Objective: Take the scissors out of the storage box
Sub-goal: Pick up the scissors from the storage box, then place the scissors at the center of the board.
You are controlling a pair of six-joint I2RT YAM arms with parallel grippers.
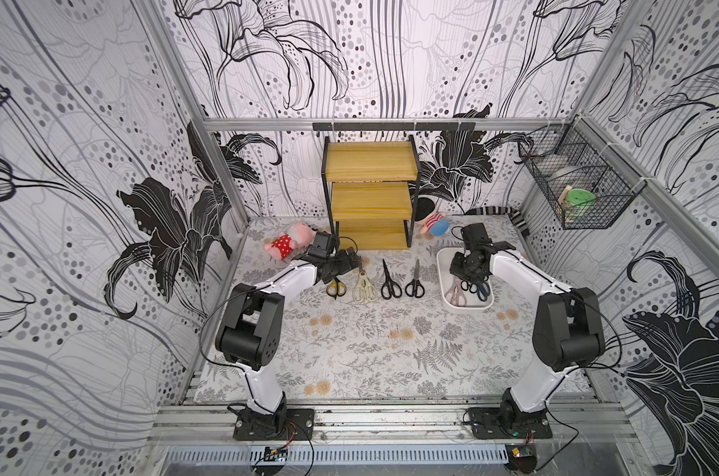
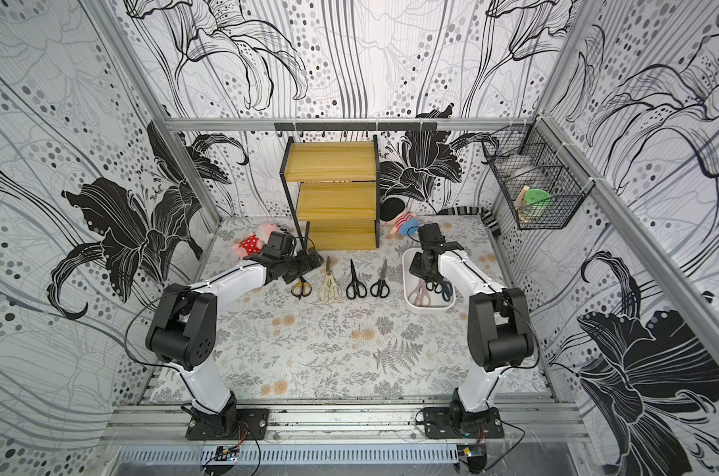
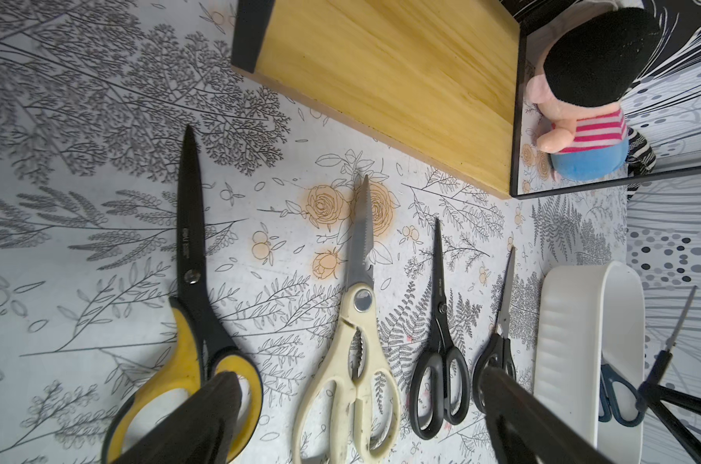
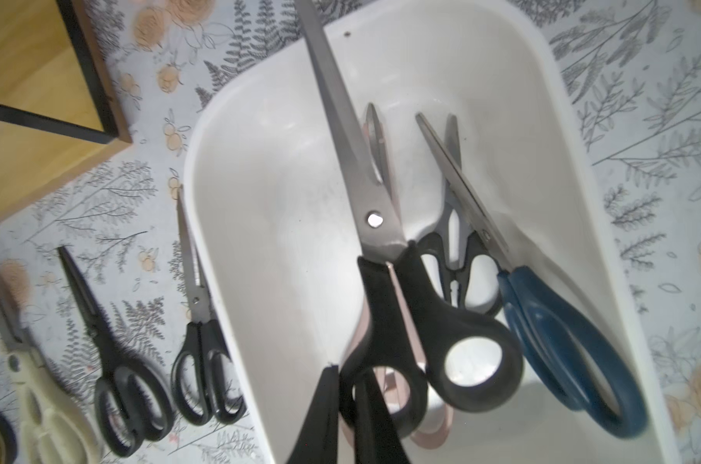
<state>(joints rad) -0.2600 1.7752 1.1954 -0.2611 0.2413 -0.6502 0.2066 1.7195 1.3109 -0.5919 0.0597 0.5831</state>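
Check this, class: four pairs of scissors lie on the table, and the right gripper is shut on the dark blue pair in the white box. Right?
No: the right gripper is shut on the large black-handled pair, not the dark blue pair, as the right wrist view shows. The rest stands.

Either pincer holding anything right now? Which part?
The right pincer is shut on the large black-handled scissors, pinching one handle loop over the white storage box. The left pincer is open, empty.
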